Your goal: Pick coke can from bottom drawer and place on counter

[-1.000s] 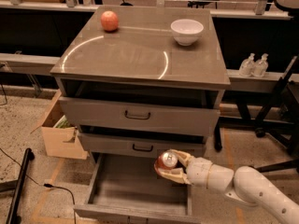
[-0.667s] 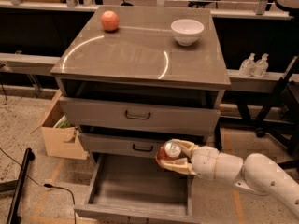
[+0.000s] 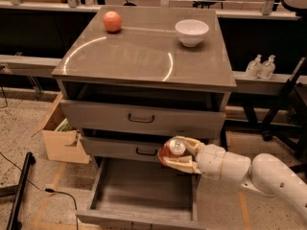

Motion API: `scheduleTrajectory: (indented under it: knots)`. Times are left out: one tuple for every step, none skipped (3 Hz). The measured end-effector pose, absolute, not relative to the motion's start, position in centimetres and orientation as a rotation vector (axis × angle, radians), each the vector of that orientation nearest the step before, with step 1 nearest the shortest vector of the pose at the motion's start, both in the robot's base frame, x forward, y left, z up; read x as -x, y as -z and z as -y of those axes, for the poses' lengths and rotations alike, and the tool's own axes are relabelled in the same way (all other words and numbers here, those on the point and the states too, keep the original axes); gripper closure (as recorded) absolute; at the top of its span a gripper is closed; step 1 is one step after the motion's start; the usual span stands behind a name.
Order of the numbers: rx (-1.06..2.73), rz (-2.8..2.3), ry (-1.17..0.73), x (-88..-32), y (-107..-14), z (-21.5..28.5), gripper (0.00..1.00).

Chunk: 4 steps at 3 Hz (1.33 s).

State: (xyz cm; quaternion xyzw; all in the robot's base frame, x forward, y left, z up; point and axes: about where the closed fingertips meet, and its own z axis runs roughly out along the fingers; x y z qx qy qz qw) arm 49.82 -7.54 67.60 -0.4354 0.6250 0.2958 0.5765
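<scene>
The coke can (image 3: 171, 151), red with a silver top, is held in my gripper (image 3: 181, 155), which is shut on it. The white arm (image 3: 249, 172) comes in from the lower right. The can hangs above the open bottom drawer (image 3: 144, 195), in front of the middle drawer's right side. The bottom drawer's grey tray shows nothing inside. The counter (image 3: 139, 51) is the glossy grey-brown cabinet top, well above the can.
A round orange-red fruit (image 3: 112, 21) sits at the counter's back left and a white bowl (image 3: 192, 32) at its back right. A cardboard box (image 3: 60, 135) stands on the floor left of the cabinet. Two bottles (image 3: 260, 66) stand on a ledge at the right.
My gripper has lifted the coke can straight up, from over the drawer's right side to in front of the middle drawer.
</scene>
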Motion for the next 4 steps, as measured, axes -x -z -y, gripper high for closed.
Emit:
scheduleTrajectory:
  knots:
    - [0.995, -1.431, -0.673, -50.5, -73.1, 8.1, 1.00]
    - [1.022, -1.433, -0.635, -51.4, -79.6, 8.5, 1.00]
    - [1.032, -1.472, -0.629, -52.9, -85.0, 8.9, 1.00]
    - [1.048, -1.479, -0.652, -55.2, -89.8, 9.1, 1.00]
